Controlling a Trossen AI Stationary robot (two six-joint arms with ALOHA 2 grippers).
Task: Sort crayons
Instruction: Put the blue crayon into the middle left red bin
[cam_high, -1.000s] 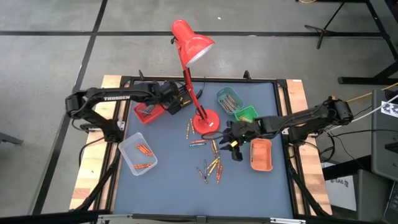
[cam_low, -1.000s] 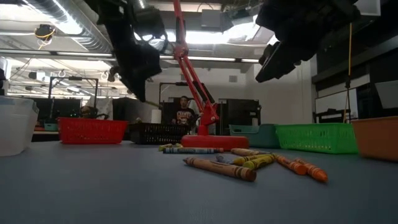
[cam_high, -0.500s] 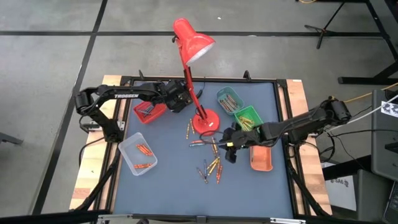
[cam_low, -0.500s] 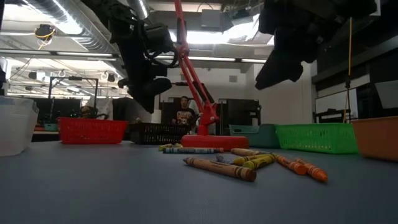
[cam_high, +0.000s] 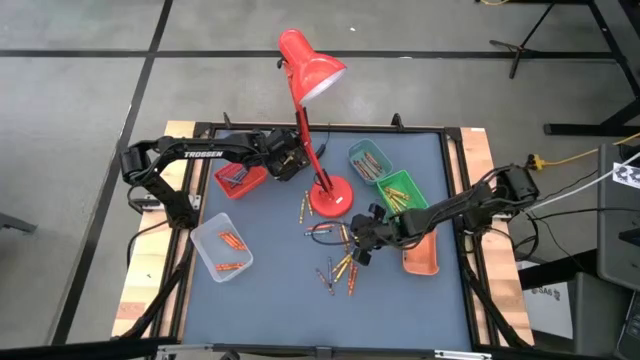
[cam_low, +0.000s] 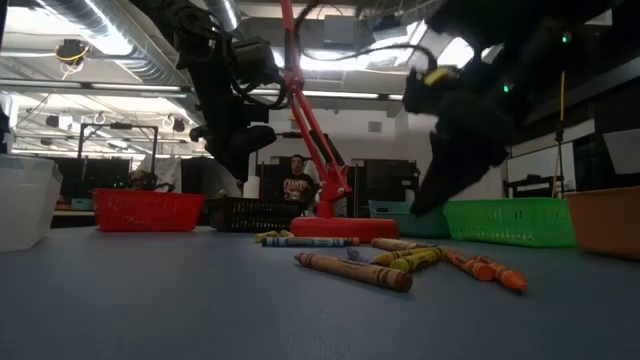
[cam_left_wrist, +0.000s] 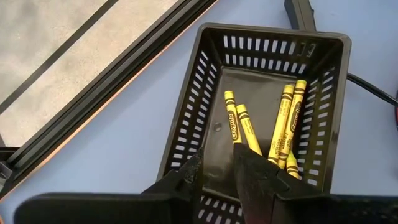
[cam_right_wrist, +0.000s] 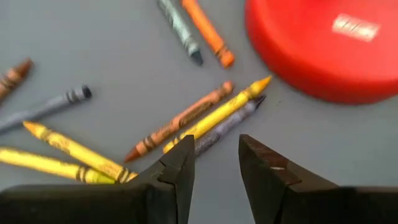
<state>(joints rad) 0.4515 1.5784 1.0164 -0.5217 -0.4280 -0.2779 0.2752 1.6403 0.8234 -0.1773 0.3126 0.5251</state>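
Observation:
Loose crayons (cam_high: 340, 262) lie flat on the blue mat in front of the red lamp's base (cam_high: 330, 195); in the low view the crayons (cam_low: 400, 262) sit mid-table. My right gripper (cam_right_wrist: 214, 165) hangs open just above them, over an orange, a yellow and a grey crayon (cam_right_wrist: 211, 121), touching none. My right gripper (cam_high: 358, 245) slants down from the table's right. My left gripper (cam_left_wrist: 217, 168) is open above the black basket (cam_left_wrist: 261, 93), which holds several yellow crayons (cam_left_wrist: 286, 124). My left gripper (cam_high: 297, 165) is beside the lamp pole.
Small trays ring the mat: red (cam_high: 238, 178), clear (cam_high: 222, 248), teal (cam_high: 368, 160), green (cam_high: 398, 188), orange (cam_high: 420, 255). The lamp's slanted pole (cam_high: 308, 140) and shade (cam_high: 308, 62) stand between the arms. A person (cam_low: 296, 180) sits beyond the far edge.
My right gripper has come down toward the crayon pile and shifted toward the table's left, rolling its wrist as it sank. My left gripper has moved a little toward the lamp pole and down over the black basket, then stayed still.

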